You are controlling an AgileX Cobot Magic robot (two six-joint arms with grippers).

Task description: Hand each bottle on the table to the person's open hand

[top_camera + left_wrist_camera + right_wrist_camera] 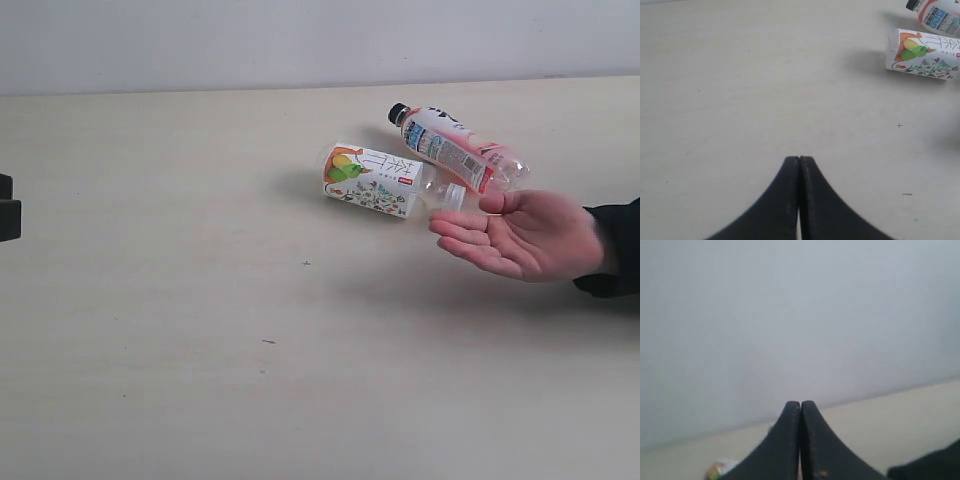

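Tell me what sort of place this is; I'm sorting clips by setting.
Probably a lab-style test bench, not a home: a plain beige table against a blank wall, a black-capped bottle and a fruit-label bottle lying on it, and an open hand beside them.

Pale beige table (pixel 150 300); one bottle (pixel 372 182) white with yellow-green fruit, the other bottle (pixel 455 148) pink-trimmed, black-capped.

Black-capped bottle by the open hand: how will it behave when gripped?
Lying on its side, the black-capped bottle would probably roll if nudged. Its clear base end looks empty, so likely light; clear plastic may dent under a squeeze.
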